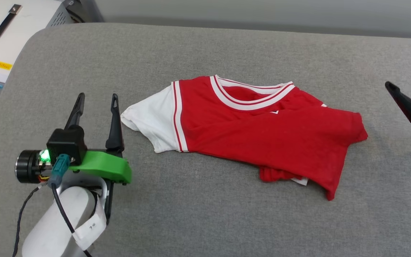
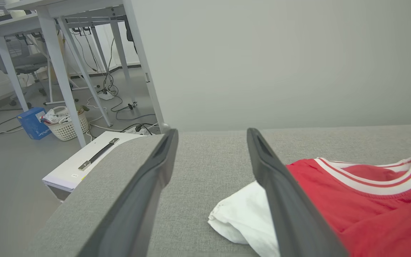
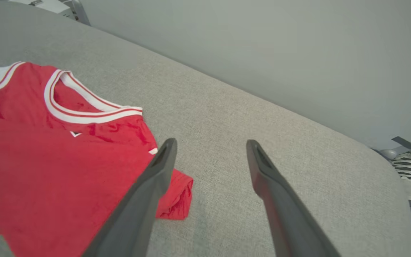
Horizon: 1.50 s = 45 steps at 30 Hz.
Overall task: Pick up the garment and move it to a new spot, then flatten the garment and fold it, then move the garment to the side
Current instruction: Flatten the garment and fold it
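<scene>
- Grey fabric-covered surface, rounded corner
- White case, black handle, beside the surface
- White basket, filled, on the floor
- Blue box just beside the basket
- White desk legs
- Loose cables

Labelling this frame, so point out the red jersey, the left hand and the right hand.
red jersey [image 1: 262, 135], head view, on its folded red body.
left hand [image 1: 97, 96], head view, midway between its open fingertips.
right hand [image 1: 401, 78], head view, midway between its open fingertips.

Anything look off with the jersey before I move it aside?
The garment is folded crookedly: its white sleeve sticks out toward the left end effector, a red corner trails to a point, and a white scrap peeks from under the hem. No damage visible.
</scene>
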### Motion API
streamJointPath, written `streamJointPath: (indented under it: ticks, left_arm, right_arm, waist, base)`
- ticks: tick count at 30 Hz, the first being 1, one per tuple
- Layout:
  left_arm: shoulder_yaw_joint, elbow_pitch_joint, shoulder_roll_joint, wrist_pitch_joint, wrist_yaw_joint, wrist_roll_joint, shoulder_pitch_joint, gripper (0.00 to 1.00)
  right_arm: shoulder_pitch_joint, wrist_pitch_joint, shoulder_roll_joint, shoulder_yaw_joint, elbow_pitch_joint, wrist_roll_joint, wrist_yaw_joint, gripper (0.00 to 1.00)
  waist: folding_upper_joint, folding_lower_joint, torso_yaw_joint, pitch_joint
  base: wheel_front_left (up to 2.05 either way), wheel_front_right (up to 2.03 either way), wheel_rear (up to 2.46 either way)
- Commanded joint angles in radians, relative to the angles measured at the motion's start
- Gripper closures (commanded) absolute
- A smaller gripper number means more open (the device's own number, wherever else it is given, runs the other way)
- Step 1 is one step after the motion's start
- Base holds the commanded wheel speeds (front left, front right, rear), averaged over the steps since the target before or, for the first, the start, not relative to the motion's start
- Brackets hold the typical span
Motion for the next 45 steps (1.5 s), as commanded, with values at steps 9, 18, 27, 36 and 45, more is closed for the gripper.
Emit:
streamJointPath:
  ticks: [9, 18, 27, 36, 45]
  left_arm:
    - [0.130, -0.073, -0.129, -0.006, -0.060, 0.133, 0.096, 0.00]
    - [0.203, -0.041, -0.228, -0.006, -0.148, 0.229, 0.069, 0.00]
    - [0.268, -0.015, -0.270, -0.006, -0.201, 0.300, 0.093, 0.00]
    - [0.309, 0.010, -0.293, -0.006, -0.240, 0.342, 0.169, 0.00]
    - [0.338, 0.026, -0.309, -0.006, -0.261, 0.367, 0.224, 0.00]
  right_arm:
    - [-0.110, 0.329, -0.057, 0.136, 0.092, 0.192, -0.001, 0.00]
    - [-0.120, 0.294, -0.012, 0.256, 0.253, 0.161, -0.001, 0.00]
    - [-0.125, 0.146, -0.008, 0.339, 0.280, 0.209, -0.001, 1.00]
    - [-0.083, -0.015, -0.107, 0.302, 0.057, 0.311, -0.001, 1.00]
    - [0.275, -0.058, -0.146, 0.206, -0.209, 0.409, -0.001, 1.00]
  waist:
    - [-0.0001, 0.0000, 0.072, 0.124]
    - [-0.0001, 0.0000, 0.106, 0.186]
    - [-0.0001, 0.0000, 0.072, 0.142]
    - [-0.0001, 0.0000, 0.026, 0.021]
    - [-0.0001, 0.0000, -0.005, -0.052]
  base:
    - [0.00, 0.00, 0.00]
    - [0.00, 0.00, 0.00]
    - [0.00, 0.00, 0.00]
    - [0.00, 0.00, 0.00]
    - [0.00, 0.00, 0.00]
